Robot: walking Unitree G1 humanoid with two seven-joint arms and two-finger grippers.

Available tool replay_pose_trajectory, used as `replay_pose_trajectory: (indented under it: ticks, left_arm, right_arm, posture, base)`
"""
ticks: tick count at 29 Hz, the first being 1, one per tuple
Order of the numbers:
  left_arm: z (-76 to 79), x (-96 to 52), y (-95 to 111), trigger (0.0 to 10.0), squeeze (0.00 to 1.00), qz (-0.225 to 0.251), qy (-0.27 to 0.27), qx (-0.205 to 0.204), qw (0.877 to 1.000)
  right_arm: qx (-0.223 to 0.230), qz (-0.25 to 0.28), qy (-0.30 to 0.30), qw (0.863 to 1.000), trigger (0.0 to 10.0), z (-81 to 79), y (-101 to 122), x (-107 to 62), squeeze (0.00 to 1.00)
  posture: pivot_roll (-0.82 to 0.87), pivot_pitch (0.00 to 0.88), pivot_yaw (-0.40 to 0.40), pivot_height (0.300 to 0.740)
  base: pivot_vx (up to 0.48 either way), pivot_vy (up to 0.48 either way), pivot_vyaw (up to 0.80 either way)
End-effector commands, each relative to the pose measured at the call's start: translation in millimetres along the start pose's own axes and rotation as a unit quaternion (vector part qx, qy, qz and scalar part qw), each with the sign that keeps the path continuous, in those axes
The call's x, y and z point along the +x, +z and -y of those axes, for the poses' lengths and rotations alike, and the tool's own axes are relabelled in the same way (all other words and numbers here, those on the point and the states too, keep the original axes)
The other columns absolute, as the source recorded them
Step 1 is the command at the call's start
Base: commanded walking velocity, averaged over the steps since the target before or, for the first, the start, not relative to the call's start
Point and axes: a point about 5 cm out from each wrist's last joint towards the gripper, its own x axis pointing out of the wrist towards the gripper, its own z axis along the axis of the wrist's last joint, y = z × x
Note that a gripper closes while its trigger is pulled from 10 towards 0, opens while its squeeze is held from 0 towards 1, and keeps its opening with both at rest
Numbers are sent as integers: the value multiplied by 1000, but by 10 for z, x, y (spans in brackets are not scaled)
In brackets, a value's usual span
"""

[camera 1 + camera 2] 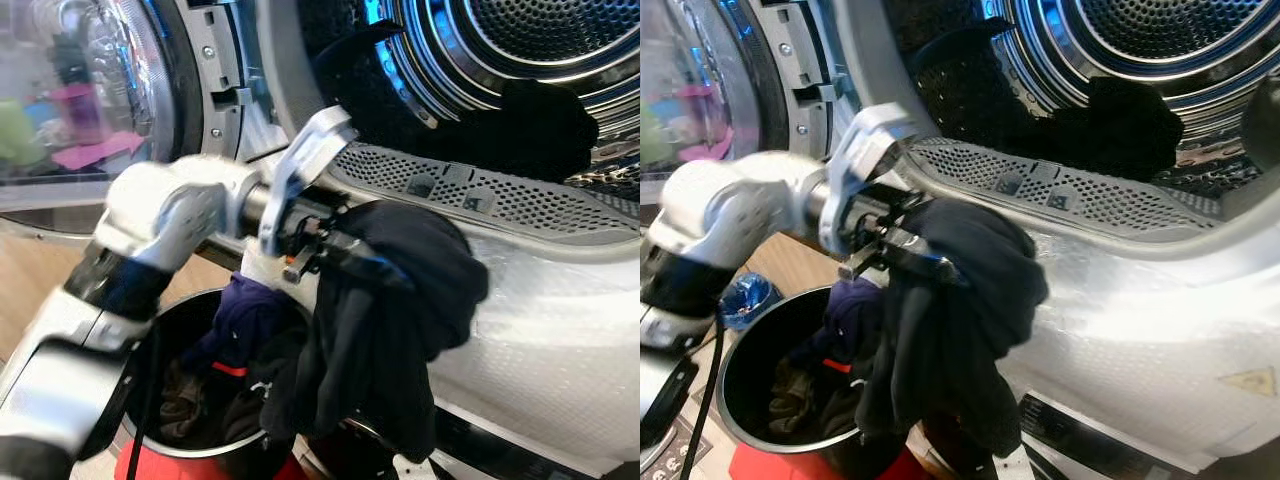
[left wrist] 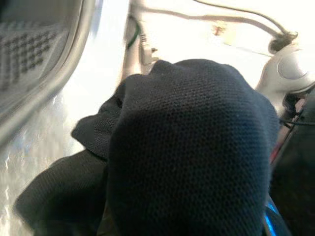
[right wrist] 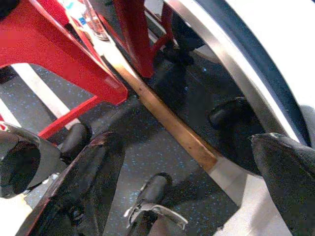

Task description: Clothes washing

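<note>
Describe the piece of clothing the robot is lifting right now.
Below the washing machine's open drum, above the round black laundry bin, hangs a dark navy knit garment, bunched in the left gripper. Unlike the purple garment in the bin, it dangles in mid-air.

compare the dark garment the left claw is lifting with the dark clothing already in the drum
The lifted dark garment hangs from the left claw outside the machine, above the black bucket; the dark clothing in the drum lies inside. The lifted one droops in long folds; the one in the drum sits in a low heap at the opening. Both are dark fabric.
</note>
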Motion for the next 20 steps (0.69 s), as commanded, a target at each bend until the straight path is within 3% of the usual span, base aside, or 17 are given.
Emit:
replay_pose_trajectory:
  ticks: [1,9,14,15,17,18,20]
  left_arm:
    - [-15,-8,101,0,0,-15,-7,27,999]
    - [-283,124,357,0,0,-41,10,72,997]
    - [-459,117,631,0,0,3,99,132,986]
    - [-500,110,712,0,0,22,143,149,978]
    - [-529,104,768,0,0,34,173,159,971]
    - [-563,77,853,0,0,53,223,187,955]
    - [-590,-10,1018,0,0,118,297,202,926]
  right_arm:
    - [10,-5,2,1000,10000,-39,-33,-4,0]
    - [20,-13,2,1000,10000,-77,-129,-17,0]
    - [22,-22,3,999,10000,-99,-219,-30,0]
    - [22,-24,3,999,10000,-100,-236,-33,0]
    - [22,-25,3,999,10000,-101,-247,-35,0]
    - [22,-27,3,999,10000,-103,-260,-37,0]
    - [22,-28,2,999,10000,-104,-279,-40,0]
  posture:
    - [148,0,94,740]
    - [100,0,128,740]
    - [85,0,133,740]
    - [82,0,136,740]
    - [82,0,136,740]
    - [74,0,137,740]
    - [67,0,140,740]
  base:
    - [0,0,0]
    - [0,0,0]
    - [0,0,0]
    - [0,0,0]
    - [0,0,0]
    - [0,0,0]
    - [0,0,0]
